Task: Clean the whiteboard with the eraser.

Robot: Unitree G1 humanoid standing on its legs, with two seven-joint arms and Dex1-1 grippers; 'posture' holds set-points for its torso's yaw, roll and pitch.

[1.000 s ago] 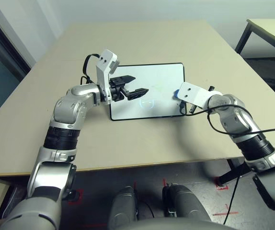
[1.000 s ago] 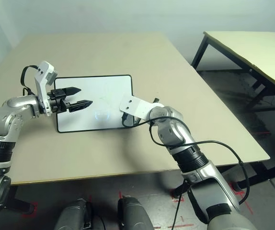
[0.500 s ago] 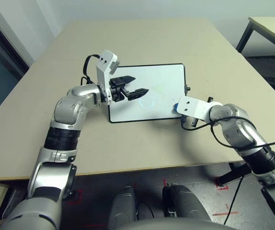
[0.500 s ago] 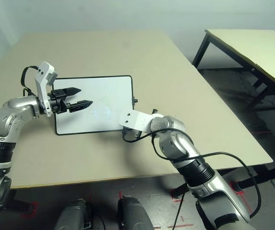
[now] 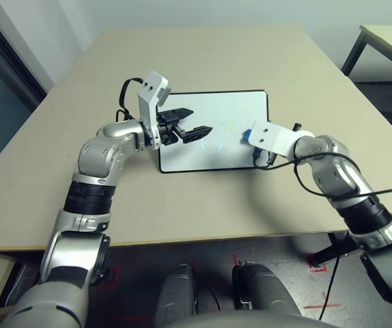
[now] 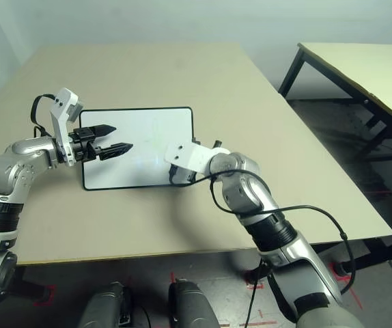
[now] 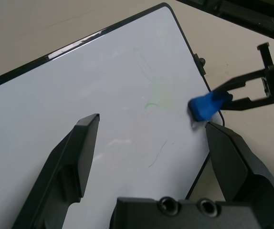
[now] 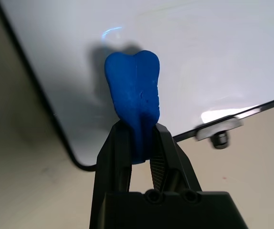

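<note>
Since a second ago our right pincer (image 8: 139,138) has traced a short loop: it dipped toward the near right corner of the whiteboard (image 5: 213,113) half a second back, and now sits further in again, over the board's right-hand part. The board itself appears to have been nudged slightly toward our right on the counter (image 5: 203,55), though the camera may also have shifted. Our left arm has not moved.

We are holding the eraser (image 8: 133,95), a small bright blue block, clenched between the two black fingers of the right pincer. Its free end presses against or sits just above the white surface near the board's right edge, close to the small black knob (image 8: 220,139) on that short side.

Our left pincer (image 5: 186,124) hangs released, fingers spread and grasping nothing, above the left part of the board.

We judge the cleaning to be under way but unfinished. Faint marks remain: a pale green scribble (image 7: 151,102) toward the middle and a thin dark stroke (image 7: 158,152) nearer our left pincer. The patch around the eraser looks clear. The middle and left areas have yet to be wiped.
</note>
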